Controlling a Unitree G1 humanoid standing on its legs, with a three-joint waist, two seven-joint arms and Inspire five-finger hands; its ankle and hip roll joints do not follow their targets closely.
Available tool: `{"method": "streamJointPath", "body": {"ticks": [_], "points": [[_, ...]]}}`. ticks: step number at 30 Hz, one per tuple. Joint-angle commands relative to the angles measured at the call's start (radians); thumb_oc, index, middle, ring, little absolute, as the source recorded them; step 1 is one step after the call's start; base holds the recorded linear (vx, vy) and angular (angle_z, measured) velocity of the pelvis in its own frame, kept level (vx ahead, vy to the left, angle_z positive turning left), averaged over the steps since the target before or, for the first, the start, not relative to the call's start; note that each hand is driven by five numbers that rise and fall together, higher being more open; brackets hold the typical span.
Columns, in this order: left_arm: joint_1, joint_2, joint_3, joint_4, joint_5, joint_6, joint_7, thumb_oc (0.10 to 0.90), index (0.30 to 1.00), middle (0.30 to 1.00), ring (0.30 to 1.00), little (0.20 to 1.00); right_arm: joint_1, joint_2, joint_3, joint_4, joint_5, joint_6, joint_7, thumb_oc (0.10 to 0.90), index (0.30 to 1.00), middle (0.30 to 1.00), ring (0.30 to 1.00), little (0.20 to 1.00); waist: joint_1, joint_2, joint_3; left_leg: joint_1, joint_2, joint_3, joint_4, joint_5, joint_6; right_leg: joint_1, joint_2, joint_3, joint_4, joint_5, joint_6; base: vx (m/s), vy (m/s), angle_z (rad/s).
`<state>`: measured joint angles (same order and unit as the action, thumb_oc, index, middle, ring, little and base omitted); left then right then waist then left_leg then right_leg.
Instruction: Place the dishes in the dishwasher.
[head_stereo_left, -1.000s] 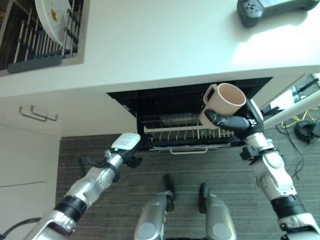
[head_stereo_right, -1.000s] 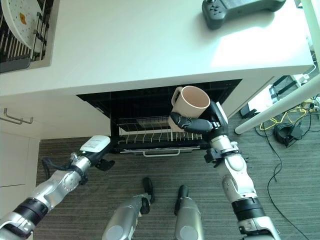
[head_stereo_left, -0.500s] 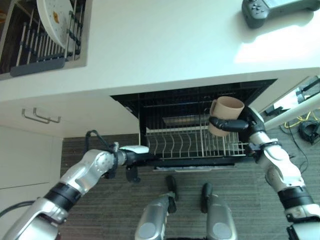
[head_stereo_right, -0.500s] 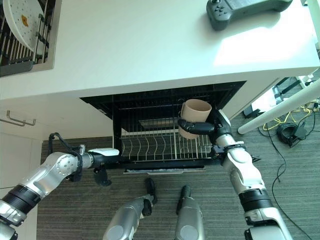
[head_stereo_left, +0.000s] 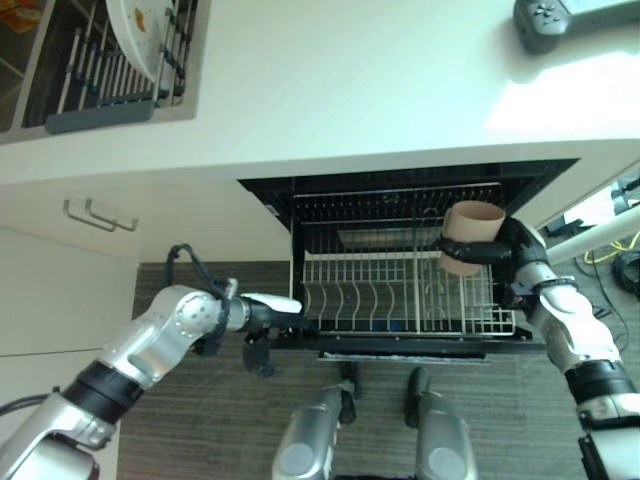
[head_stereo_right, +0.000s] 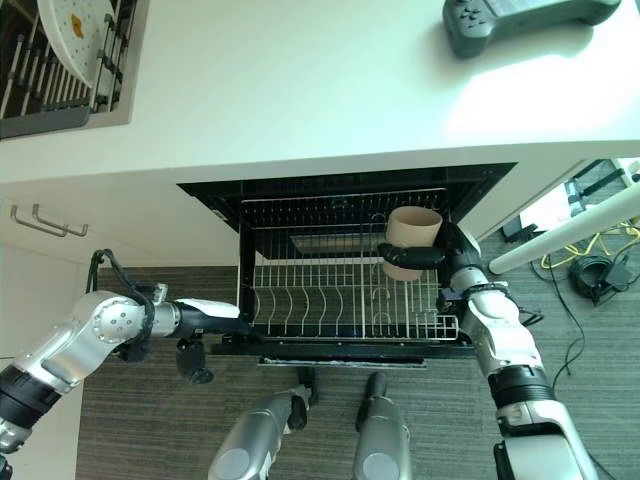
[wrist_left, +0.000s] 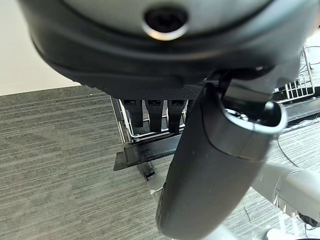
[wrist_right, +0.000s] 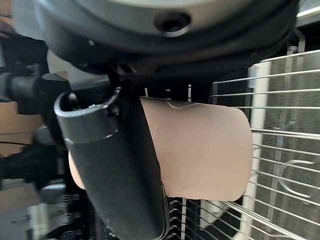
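Note:
A beige mug (head_stereo_left: 472, 232) hangs upright over the right rear part of the pulled-out dishwasher rack (head_stereo_left: 360, 300), and my right hand (head_stereo_left: 503, 250) is shut on it. Up close, the thumb lies across the mug's (wrist_right: 200, 150) side with the white rack wires behind. My left hand (head_stereo_left: 268, 304) is at the rack's front left corner, its fingers (wrist_left: 150, 114) hooked over the rack's front wire. A white plate (head_stereo_left: 140, 35) with orange smears stands in the drying rack (head_stereo_left: 90, 110) on the counter's far left.
The white countertop (head_stereo_left: 350, 90) overhangs the open dishwasher. A dark handheld controller (head_stereo_left: 575, 15) lies at its far right. A cabinet door with a metal handle (head_stereo_left: 95, 213) is to the left. Cables and a white table leg (head_stereo_right: 560, 235) are on the floor to the right.
The rack has slid further out of the dishwasher with my left hand at its front corner. My right hand has lowered the mug towards the rack's right side. The camera has shifted.

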<state>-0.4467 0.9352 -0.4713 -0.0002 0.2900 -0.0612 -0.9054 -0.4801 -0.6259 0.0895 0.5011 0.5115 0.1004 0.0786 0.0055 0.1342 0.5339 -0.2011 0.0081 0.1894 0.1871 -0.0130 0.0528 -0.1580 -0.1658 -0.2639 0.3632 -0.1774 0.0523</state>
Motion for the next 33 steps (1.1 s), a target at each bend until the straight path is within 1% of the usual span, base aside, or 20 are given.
{"method": "streamJointPath", "body": {"ticks": [1, 3, 4, 5, 12, 16, 18, 20, 24, 25, 26, 29, 30, 32, 33], "points": [[-0.001, 0.034, 0.025, -0.096, -0.084, 0.004, 0.036, 0.8, 0.9, 0.9, 0.9, 0.9, -0.107, -0.066, -0.039, -0.033, -0.047, -0.049, -0.015, 0.4, 0.3, 0.3, 0.3, 0.3, 0.011, 0.045, -0.014, 0.009, 0.002, -0.023, 0.113, -0.169, 0.0, -0.026, 0.01, -0.031, 0.005, -0.015, -0.014, 0.0, 0.0, 0.0], [-0.008, 0.032, 0.04, -0.096, -0.089, 0.019, 0.087, 0.8, 0.9, 0.9, 0.9, 0.9, -0.09, -0.048, -0.028, -0.024, -0.064, -0.028, -0.02, 0.4, 0.3, 0.3, 0.3, 0.3, 0.01, 0.045, -0.014, 0.007, 0.0, -0.024, 0.113, -0.167, 0.003, -0.031, 0.01, -0.029, 0.014, -0.019, -0.017, 0.0, 0.0, 0.0], [-0.013, 0.03, 0.043, -0.095, -0.088, 0.021, 0.104, 0.8, 0.9, 0.9, 0.9, 0.9, -0.08, -0.041, -0.021, -0.019, -0.073, -0.029, -0.021, 0.4, 0.3, 0.3, 0.3, 0.3, 0.009, 0.045, -0.014, 0.007, 0.0, -0.024, 0.113, -0.167, 0.003, -0.033, 0.009, -0.028, 0.016, -0.021, -0.018, 0.0, 0.0, 0.0], [-0.02, 0.027, 0.058, -0.096, -0.085, 0.028, 0.131, 0.8, 0.9, 0.9, 0.9, 0.9, -0.046, -0.016, -0.008, -0.012, -0.088, -0.036, -0.03, 0.4, 0.3, 0.3, 0.3, 0.3, 0.007, 0.043, -0.014, 0.006, -0.001, -0.023, 0.113, -0.166, 0.006, -0.038, 0.008, -0.025, 0.024, -0.023, -0.02, 0.0, 0.0, 0.0], [-0.024, 0.011, 0.08, -0.084, -0.074, 0.012, 0.192, 0.8, 0.9, 0.9, 0.9, 0.9, 0.02, 0.043, 0.036, -0.016, -0.113, -0.061, -0.049, 0.4, 0.3, 0.3, 0.3, 0.3, 0.001, 0.043, -0.014, -0.014, -0.004, -0.025, 0.113, -0.16, 0.01, -0.065, 0.013, -0.013, 0.035, -0.023, -0.022, -0.01, 0.011, -0.02], [-0.016, -0.009, 0.082, -0.075, -0.057, 0.014, 0.213, 0.8, 0.9, 0.9, 0.9, 0.9, 0.051, 0.066, 0.061, -0.014, -0.145, -0.055, -0.078, 0.4, 0.3, 0.3, 0.3, 0.3, -0.005, 0.046, -0.014, -0.023, -0.007, -0.025, 0.113, -0.159, 0.01, -0.075, 0.02, -0.005, 0.034, -0.024, -0.023, -0.03, 0.042, -0.11], [-0.01, -0.02, 0.077, -0.065, -0.048, 0.011, 0.228, 0.8, 0.9, 0.9, 0.9, 0.9, 0.069, 0.076, 0.074, 0.001, -0.184, -0.07, -0.08, 0.4, 0.3, 0.3, 0.3, 0.3, -0.009, 0.049, -0.014, -0.024, -0.007, -0.022, 0.113, -0.16, 0.011, -0.078, 0.021, -0.001, 0.035, -0.026, -0.024, -0.02, 0.05, -0.07], [-0.004, -0.029, 0.075, -0.061, -0.044, 0.013, 0.244, 0.8, 0.9, 0.9, 0.9, 0.9, 0.097, 0.083, 0.095, 0.005, -0.235, -0.089, -0.082, 0.4, 0.3, 0.3, 0.3, 0.3, -0.015, 0.052, -0.014, -0.023, -0.006, -0.018, 0.113, -0.16, 0.011, -0.079, 0.021, 0.003, 0.036, -0.028, -0.025, -0.02, 0.064, 0.0], [0.005, -0.038, 0.075, -0.061, -0.035, 0.02, 0.257, 0.8, 0.9, 0.9, 0.9, 0.9, 0.133, 0.088, 0.106, 0.004, -0.289, -0.098, -0.108, 0.4, 0.3, 0.3, 0.3, 0.3, -0.025, 0.055, -0.014, -0.024, -0.006, -0.01, 0.113, -0.161, 0.011, -0.084, 0.02, 0.009, 0.039, -0.031, -0.025, 0.0, 0.045, -0.02], [0.008, -0.039, 0.073, -0.059, -0.035, 0.021, 0.26, 0.8, 0.9, 0.9, 0.9, 0.9, 0.141, 0.087, 0.109, 0.008, -0.308, -0.102, -0.112, 0.4, 0.3, 0.3, 0.3, 0.3, -0.027, 0.052, -0.014, -0.011, -0.013, -0.017, 0.113, -0.175, 0.006, -0.073, 0.018, 0.022, 0.04, -0.049, -0.017, -0.02, 0.037, -0.03], [0.011, -0.039, 0.076, -0.059, -0.033, 0.02, 0.264, 0.8, 0.9, 0.9, 0.9, 0.9, 0.147, 0.084, 0.112, 0.015, -0.34, -0.113, -0.118, 0.4, 0.3, 0.3, 0.3, 0.3, -0.03, 0.058, -0.014, -0.027, -0.006, -0.006, 0.113, -0.161, 0.01, -0.087, 0.019, 0.011, 0.04, -0.034, -0.025, -0.02, 0.038, -0.03], [0.021, -0.039, 0.082, -0.062, -0.031, 0.023, 0.266, 0.8, 0.9, 0.9, 0.9, 0.9, 0.169, 0.076, 0.12, 0.013, -0.408, -0.132, -0.109, 0.4, 0.3, 0.3, 0.3, 0.3, -0.036, 0.06, -0.014, -0.031, -0.006, -0.004, 0.113, -0.161, 0.009, -0.093, 0.018, 0.012, 0.041, -0.036, -0.024, -0.02, 0.029, -0.1], [0.027, -0.038, 0.082, -0.064, -0.029, 0.024, 0.266, 0.8, 0.9, 0.9, 0.9, 0.9, 0.181, 0.073, 0.124, 0.01, -0.431, -0.133, -0.106, 0.4, 0.3, 0.3, 0.3, 0.3, -0.038, 0.056, -0.014, -0.016, -0.013, -0.012, 0.113, -0.175, 0.003, -0.08, 0.015, 0.024, 0.044, -0.055, -0.015, 0.04, 0.028, -0.09], [0.038, -0.034, 0.091, -0.065, -0.029, 0.022, 0.263, 0.8, 0.9, 0.9, 0.9, 0.9, 0.202, 0.068, 0.126, 0.007, -0.436, -0.125, -0.118, 0.4, 0.3, 0.3, 0.3, 0.3, -0.043, 0.053, -0.014, -0.019, -0.012, -0.009, 0.113, -0.174, 0.003, -0.086, 0.015, 0.026, 0.046, -0.055, -0.015, 0.0, 0.013, -0.01], [0.04, -0.032, 0.092, -0.065, -0.027, 0.023, 0.264, 0.8, 0.9, 0.9, 0.9, 0.9, 0.21, 0.067, 0.127, 0.014, -0.446, -0.134, -0.128, 0.4, 0.3, 0.3, 0.3, 0.3, -0.044, 0.052, -0.014, -0.02, -0.011, -0.007, 0.113, -0.175, 0.004, -0.087, 0.014, 0.026, 0.047, -0.055, -0.015, 0.0, 0.0, 0.0]]}}
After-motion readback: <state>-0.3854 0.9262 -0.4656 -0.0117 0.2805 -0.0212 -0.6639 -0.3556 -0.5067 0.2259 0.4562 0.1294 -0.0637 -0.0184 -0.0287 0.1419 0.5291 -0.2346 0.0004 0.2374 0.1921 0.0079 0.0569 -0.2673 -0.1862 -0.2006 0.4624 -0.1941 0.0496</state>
